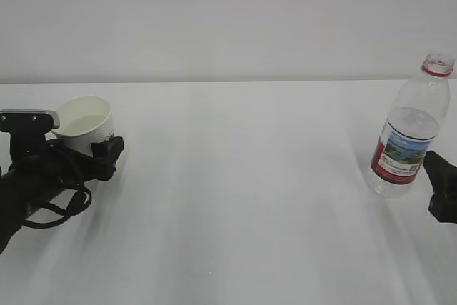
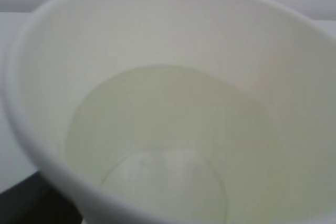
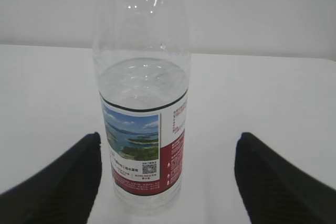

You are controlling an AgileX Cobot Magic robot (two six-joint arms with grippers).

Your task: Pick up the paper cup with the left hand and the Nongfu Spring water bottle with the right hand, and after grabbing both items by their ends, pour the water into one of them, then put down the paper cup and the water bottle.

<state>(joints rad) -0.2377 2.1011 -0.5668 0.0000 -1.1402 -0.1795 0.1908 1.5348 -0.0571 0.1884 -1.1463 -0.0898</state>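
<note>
The putting-down step is judged to be nearly done: the paper cup [image 1: 86, 125], with water [image 2: 168, 129] in it, is set on the table [image 1: 243, 198] at the left gripper [image 1: 100, 151], whose jaws cannot be told apart or clamped. The bottle [image 3: 142, 119] is stood upright between the spread jaws of the right gripper [image 3: 168, 182], untouched by either. Straight withdrawals are called for next, so that neither vessel is clipped.

Bright even light, soft shadows, slight blur
</note>
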